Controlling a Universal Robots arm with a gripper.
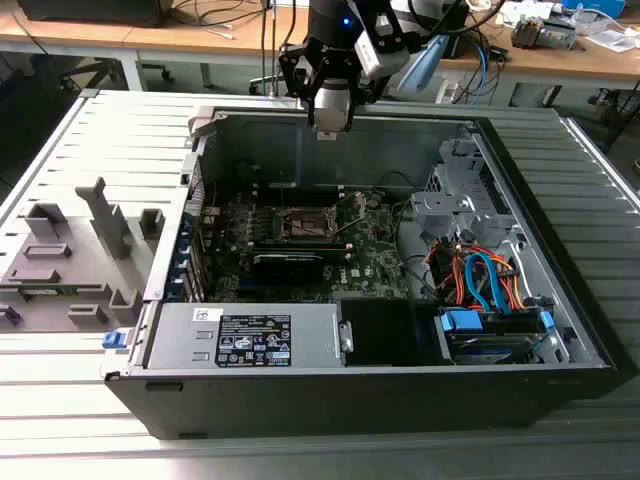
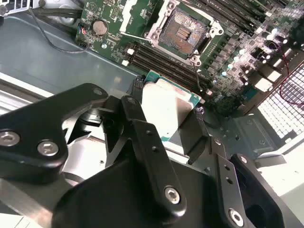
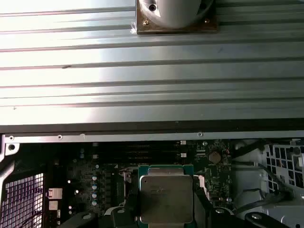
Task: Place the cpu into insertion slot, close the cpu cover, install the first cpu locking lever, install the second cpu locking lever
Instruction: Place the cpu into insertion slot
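Currently the black two-fingered gripper (image 2: 166, 122) is pinching the cpu (image 2: 167, 107), a small flat square chip with a silver-grey metal top and a green edge. Its fingers (image 2: 134, 114) are pressing against opposite sides of the chip, as both wrist views are showing. In the exterior view the gripper (image 1: 329, 122) is hanging above the far wall of the open black computer case (image 1: 380, 385), so the chip is riding high in the air, well apart from the board below.

Beneath it, the green motherboard (image 2: 223, 52) is lying flat in the case. The insertion slot (image 2: 183, 31), a small square socket with a dark centre and metal rim, is sitting bare and waiting. The cpu cover (image 2: 126, 19), a thin silvery metal frame plate, seems to be standing swung open at the socket's far edge. A thin metal rod (image 2: 197, 76) beside the socket is looking like a locking lever lying free.

Judging by this, the task is only beginning: the chip is picked up but not seated, the cover is not closed, and neither lever is looking latched.
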